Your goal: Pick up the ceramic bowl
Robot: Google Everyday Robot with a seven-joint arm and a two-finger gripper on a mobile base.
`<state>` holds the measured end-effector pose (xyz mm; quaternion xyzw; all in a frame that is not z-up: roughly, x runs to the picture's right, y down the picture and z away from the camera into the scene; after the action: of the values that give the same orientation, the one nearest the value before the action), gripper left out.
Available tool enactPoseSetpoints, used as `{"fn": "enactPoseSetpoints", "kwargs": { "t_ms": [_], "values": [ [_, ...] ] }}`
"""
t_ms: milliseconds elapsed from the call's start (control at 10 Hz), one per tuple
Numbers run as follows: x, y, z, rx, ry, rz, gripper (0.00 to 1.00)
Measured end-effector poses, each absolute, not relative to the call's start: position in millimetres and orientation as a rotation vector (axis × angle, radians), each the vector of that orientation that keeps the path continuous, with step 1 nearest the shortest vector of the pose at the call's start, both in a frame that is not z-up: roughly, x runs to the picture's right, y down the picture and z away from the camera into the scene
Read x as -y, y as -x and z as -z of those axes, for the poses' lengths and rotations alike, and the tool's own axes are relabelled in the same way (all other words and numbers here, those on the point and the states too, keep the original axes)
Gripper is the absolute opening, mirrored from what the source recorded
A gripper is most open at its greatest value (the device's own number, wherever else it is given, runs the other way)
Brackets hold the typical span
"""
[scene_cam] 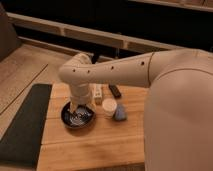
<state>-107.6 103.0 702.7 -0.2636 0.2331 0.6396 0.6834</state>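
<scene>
1. Your gripper (80, 106) hangs over the ceramic bowl (74, 120) — it is part open.
2. The ceramic bowl sits on the wooden table (90, 150), just beside the cream cup (108, 108).

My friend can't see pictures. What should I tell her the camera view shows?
A white robot arm bends down with its end effector right at a shallow black ceramic bowl on a wooden table. A small cream cup and a blue-grey lump sit beside the bowl. A dark mat lies at the picture's left.
</scene>
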Motion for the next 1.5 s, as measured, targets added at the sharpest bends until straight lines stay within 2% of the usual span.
{"fn": "enactPoseSetpoints", "kwargs": {
  "t_ms": [800, 1200, 1500],
  "values": [
    [-102, 107, -704, -0.516, 0.579, -1.432, 0.65],
    [-70, 98, -725, -0.337, 0.457, -1.433, 0.65],
    [-72, 100, -734, -0.235, 0.483, -1.457, 0.65]
  ]
}}
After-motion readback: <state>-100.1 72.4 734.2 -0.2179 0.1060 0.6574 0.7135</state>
